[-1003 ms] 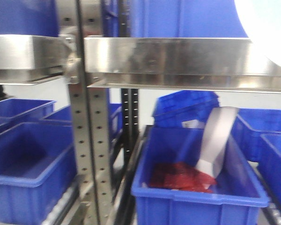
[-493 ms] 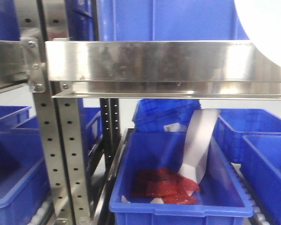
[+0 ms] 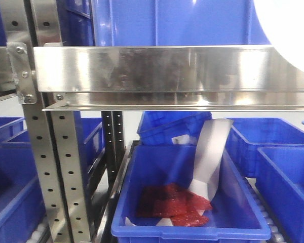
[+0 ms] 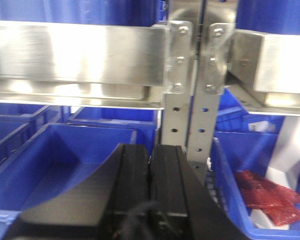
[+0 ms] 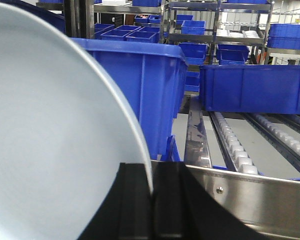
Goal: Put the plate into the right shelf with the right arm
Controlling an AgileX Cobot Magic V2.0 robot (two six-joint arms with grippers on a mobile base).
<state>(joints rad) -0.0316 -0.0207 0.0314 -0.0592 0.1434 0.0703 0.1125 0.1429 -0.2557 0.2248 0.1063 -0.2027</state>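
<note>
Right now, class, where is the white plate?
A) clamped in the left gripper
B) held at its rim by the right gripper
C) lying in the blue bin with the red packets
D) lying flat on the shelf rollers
B: in the right wrist view the plate has its rim pinched between the fingers of the right gripper, while the left gripper is shut on nothing.

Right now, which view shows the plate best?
Right wrist: the plate fills the left half, rim pinched in the right pincer. Front view catches only a white arc top right; left wrist shows none of it.
</note>
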